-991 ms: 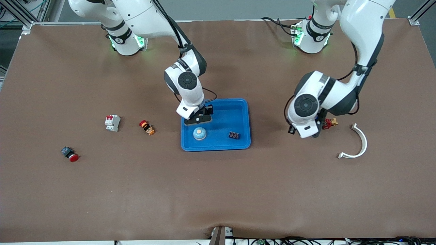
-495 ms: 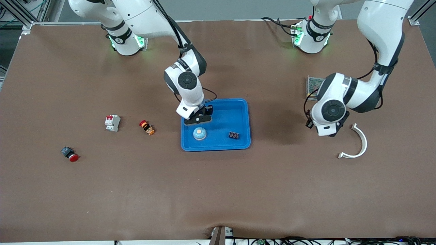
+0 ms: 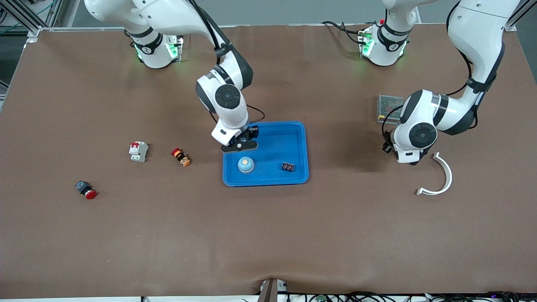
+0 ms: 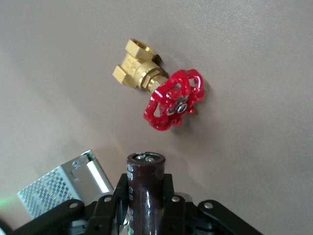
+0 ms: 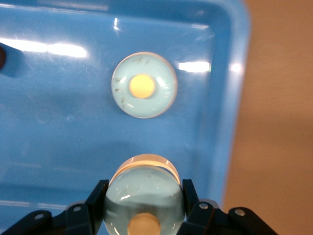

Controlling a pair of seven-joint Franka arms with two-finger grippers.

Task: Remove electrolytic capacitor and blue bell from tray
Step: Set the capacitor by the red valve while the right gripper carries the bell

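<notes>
My right gripper [image 5: 144, 188] is shut on a pale blue bell [image 5: 146, 205] with an orange button, low over the blue tray [image 3: 293, 134] near its edge toward the right arm's end. In the front view this gripper [image 3: 239, 145] hangs over the tray. A second bell [image 3: 246, 164] of the same look sits in the tray [image 5: 49, 147]. My left gripper [image 4: 145, 183] is shut on a dark brown cylindrical capacitor [image 4: 145, 169], held over the bare table near a red-handled brass valve [image 4: 166, 95]. In the front view the left wrist hides that gripper [image 3: 409, 160] and the capacitor.
A small dark part [image 3: 288, 167] lies in the tray. A metal mesh box [image 3: 389, 108] and a white curved strip [image 3: 444, 176] lie by the left arm. Toward the right arm's end lie a white breaker [image 3: 138, 151], an orange switch [image 3: 181, 157] and a red push button [image 3: 86, 190].
The left arm has swung away from the tray toward its own end of the table, carrying the capacitor. The right hand has shifted slightly toward the tray's edge.
</notes>
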